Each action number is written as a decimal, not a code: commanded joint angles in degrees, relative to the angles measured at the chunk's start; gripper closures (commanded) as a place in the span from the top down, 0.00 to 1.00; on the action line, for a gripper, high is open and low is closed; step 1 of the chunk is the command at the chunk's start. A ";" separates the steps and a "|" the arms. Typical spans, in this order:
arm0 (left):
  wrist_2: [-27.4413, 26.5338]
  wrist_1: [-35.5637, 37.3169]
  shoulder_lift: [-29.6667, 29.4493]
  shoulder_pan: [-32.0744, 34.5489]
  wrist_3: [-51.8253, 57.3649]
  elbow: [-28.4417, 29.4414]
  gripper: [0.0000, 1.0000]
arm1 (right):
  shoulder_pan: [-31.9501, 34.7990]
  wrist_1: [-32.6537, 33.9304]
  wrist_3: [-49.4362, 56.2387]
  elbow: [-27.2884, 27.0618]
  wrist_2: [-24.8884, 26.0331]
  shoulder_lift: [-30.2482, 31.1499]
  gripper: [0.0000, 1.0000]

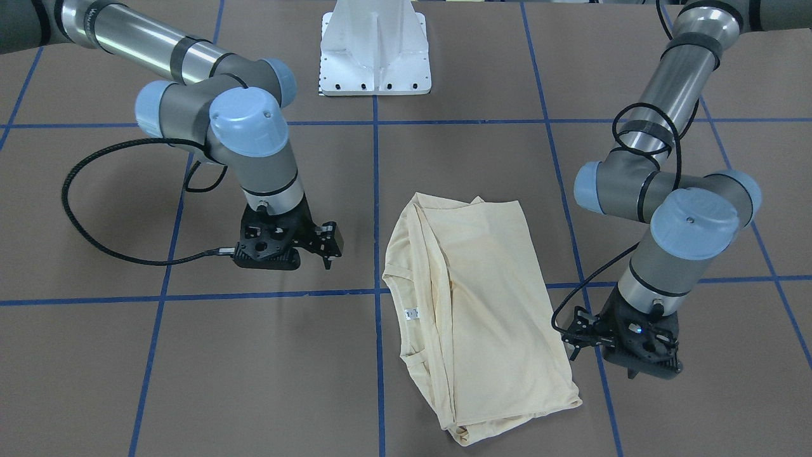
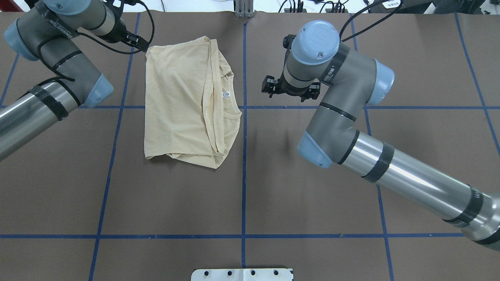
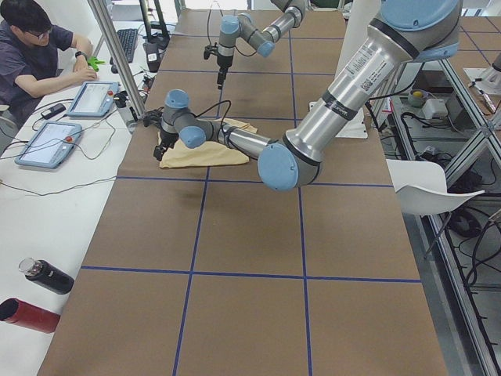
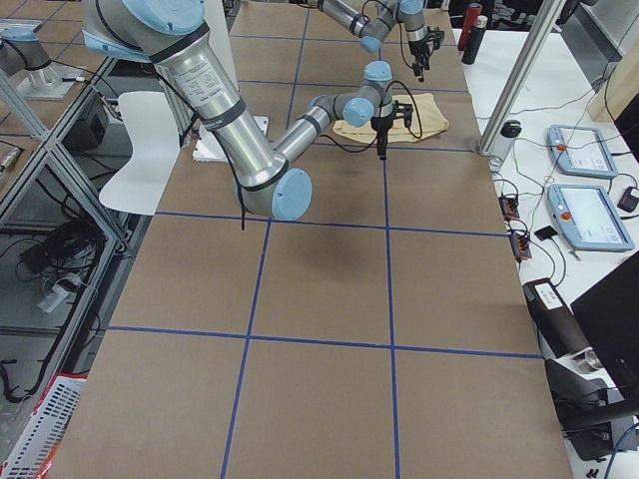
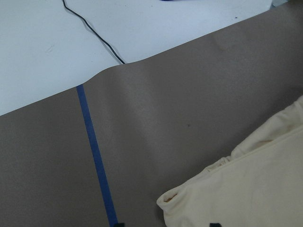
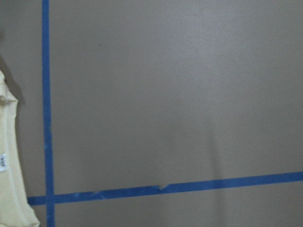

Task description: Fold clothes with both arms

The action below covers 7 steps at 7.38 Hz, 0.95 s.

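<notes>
The cream-yellow shirt [image 1: 482, 304] lies folded lengthwise on the brown mat, its white neck tag [image 1: 412, 313] facing up; the print is hidden. It also shows in the overhead view [image 2: 183, 101]. My left gripper [image 1: 573, 341] hovers just beside the shirt's far corner [image 5: 255, 189], open and empty; it is also in the overhead view [image 2: 136, 40]. My right gripper [image 1: 330, 244] hangs over bare mat on the collar side, apart from the cloth, open and empty; overhead it sits right of the shirt [image 2: 269, 86]. The right wrist view catches only the collar edge [image 6: 7, 165].
The white pedestal base [image 1: 375, 51] stands at the robot's side of the table. Blue tape lines [image 2: 244, 175] grid the mat. In the left side view an operator [image 3: 31, 47] sits by tablets [image 3: 48, 142], and bottles [image 3: 47, 276] stand on the white side table.
</notes>
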State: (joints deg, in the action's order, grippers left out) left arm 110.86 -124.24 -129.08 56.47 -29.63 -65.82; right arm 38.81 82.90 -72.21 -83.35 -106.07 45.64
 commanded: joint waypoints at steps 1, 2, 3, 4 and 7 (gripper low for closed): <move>0.59 -0.04 1.81 0.13 -0.16 -2.30 1.00 | -4.60 -0.19 -9.23 8.69 6.37 -7.99 0.96; 0.59 -0.04 1.81 0.13 -0.51 -2.47 1.00 | -6.10 -0.63 -9.35 13.17 9.19 -11.33 0.85; 0.59 -0.13 1.81 0.13 -0.52 -2.56 1.00 | -6.38 -4.72 -9.01 17.21 9.39 -12.93 0.64; 0.59 -0.13 1.81 0.05 -0.52 -2.56 1.00 | -6.38 -6.15 -8.22 18.82 9.39 -13.03 0.60; 0.59 -0.13 1.81 0.05 -0.52 -2.56 1.00 | -7.87 -6.17 -7.51 19.36 10.09 -13.03 0.55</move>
State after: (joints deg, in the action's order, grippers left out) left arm 111.45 -124.34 -127.27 56.52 -30.14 -68.37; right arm 31.62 76.86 -79.85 -64.46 -96.43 32.69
